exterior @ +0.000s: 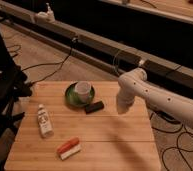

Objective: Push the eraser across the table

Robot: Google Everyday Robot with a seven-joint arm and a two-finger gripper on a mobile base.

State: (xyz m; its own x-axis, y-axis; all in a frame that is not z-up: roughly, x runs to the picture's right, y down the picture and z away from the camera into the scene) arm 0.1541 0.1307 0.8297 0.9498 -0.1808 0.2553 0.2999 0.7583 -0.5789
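Jaws: cannot tell if open; they hang over the table near the eraser.

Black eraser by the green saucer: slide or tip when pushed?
Small flat black eraser lies low, so probably slides, not tips. The smooth wooden table likely adds little drag. Off-centre push from the pincer beside it might spin it.

My gripper, white like my arm, hangs over the pale, plank-striped table, near the plain black eraser. The saucer is green, its cup white, the tube white, the block orange and white.
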